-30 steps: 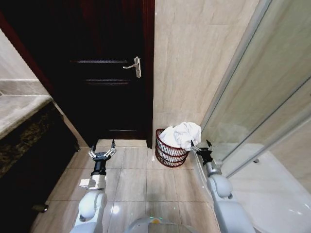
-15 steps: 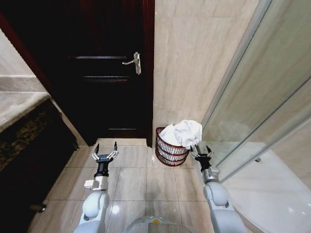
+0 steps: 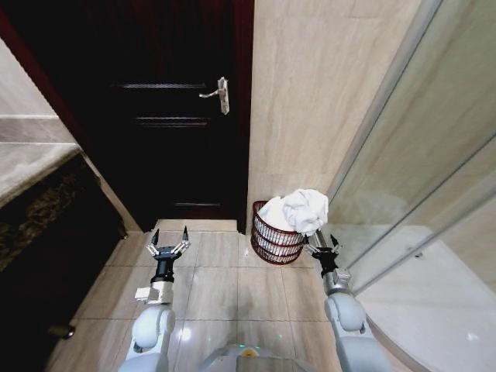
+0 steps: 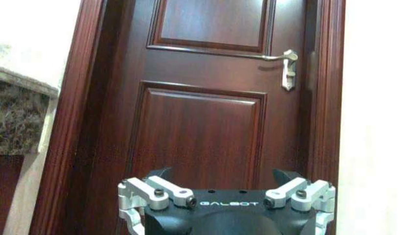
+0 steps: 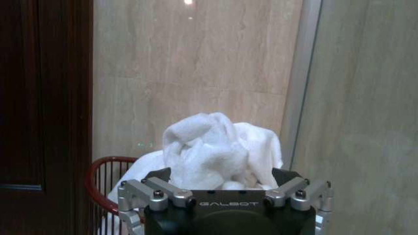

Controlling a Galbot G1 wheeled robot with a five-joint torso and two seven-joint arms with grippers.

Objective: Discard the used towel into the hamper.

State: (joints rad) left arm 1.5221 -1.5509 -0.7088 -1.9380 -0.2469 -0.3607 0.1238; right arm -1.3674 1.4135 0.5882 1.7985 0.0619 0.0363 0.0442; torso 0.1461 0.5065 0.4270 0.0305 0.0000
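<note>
The hamper (image 3: 273,240), a dark reddish wire basket, stands on the floor against the beige wall beside the door. A white towel (image 3: 298,209) is heaped in it and bulges over the rim. My right gripper (image 3: 323,243) hovers open just right of the hamper, below the towel's edge, holding nothing. In the right wrist view the towel (image 5: 209,147) and hamper rim (image 5: 98,169) lie straight ahead of the open right gripper (image 5: 222,172). My left gripper (image 3: 170,239) is open over the floor tiles to the hamper's left, and in its wrist view the left gripper (image 4: 223,172) faces the door.
A dark wooden door (image 3: 163,132) with a lever handle (image 3: 220,93) is shut to the left of the hamper. A glass shower partition (image 3: 418,178) runs along the right. A stone counter with a dark cabinet (image 3: 39,217) stands at left. Tiled floor (image 3: 232,287) lies between the arms.
The whole view has shifted a little. My right gripper has drawn slightly back and down from the towel. My left gripper has levelled out. The towel stays heaped in the hamper.
</note>
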